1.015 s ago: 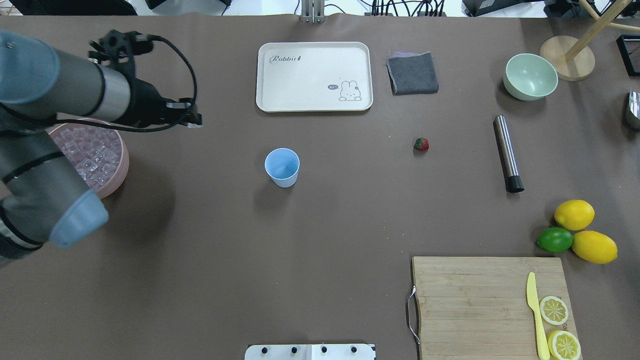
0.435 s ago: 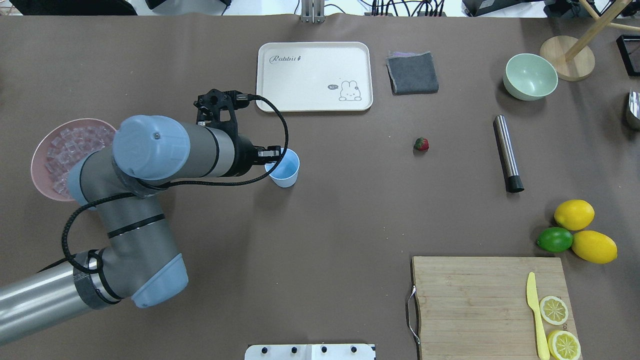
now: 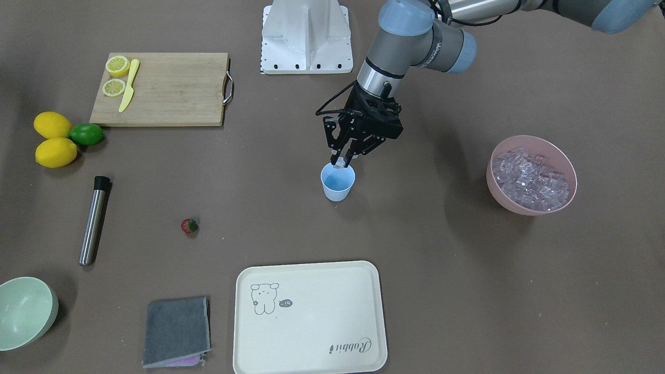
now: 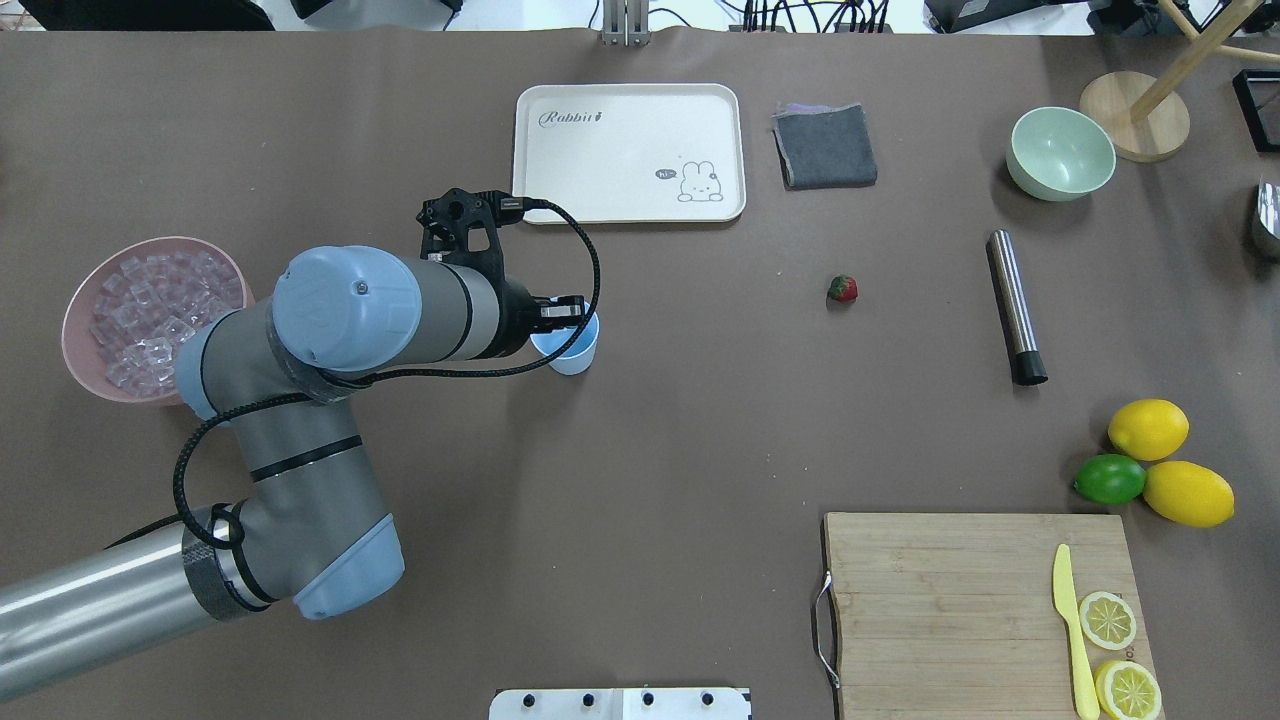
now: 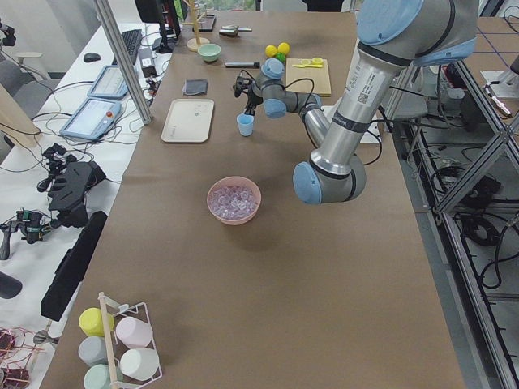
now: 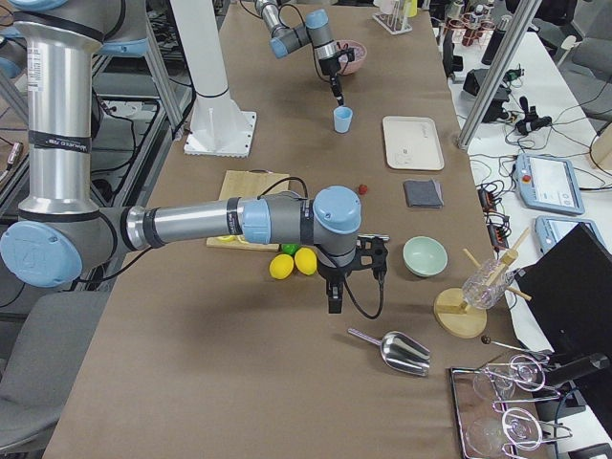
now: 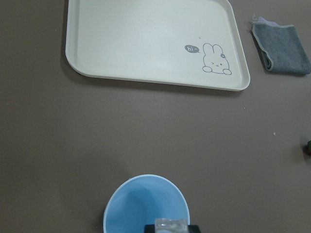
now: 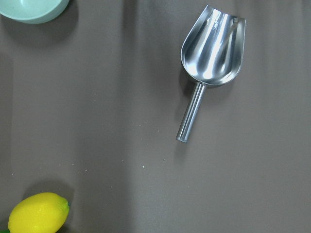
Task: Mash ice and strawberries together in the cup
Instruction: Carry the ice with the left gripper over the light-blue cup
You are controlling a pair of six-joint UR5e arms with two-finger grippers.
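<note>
cup (image 3: 337, 188) before tray (image 3: 311, 317), left claw (image 3: 341, 160) with ice (image 7: 171, 225) over cup; bowl (image 3: 530, 210) left of cup, strawberry (image 3: 188, 225) right

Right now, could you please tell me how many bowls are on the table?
2. The pink bowl, holding ice, sits at the robot's left; the pale-green bowl, empty, sits far right, beside the wooden stand.

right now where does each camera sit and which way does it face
Front-facing: across the table, facing the base, steeply down; left claw holds ice cube over cup.
Overhead: behind the base, looking forward-down; left arm.
Exterior left: table end near pink bowl; left arm near.
Exterior right: opposite end; right arm, right claw near.
Left wrist: down into the cup; left claw's tips.
Right wrist: down on a scoop; no body.
Shared: cup, in all but right wrist.
</note>
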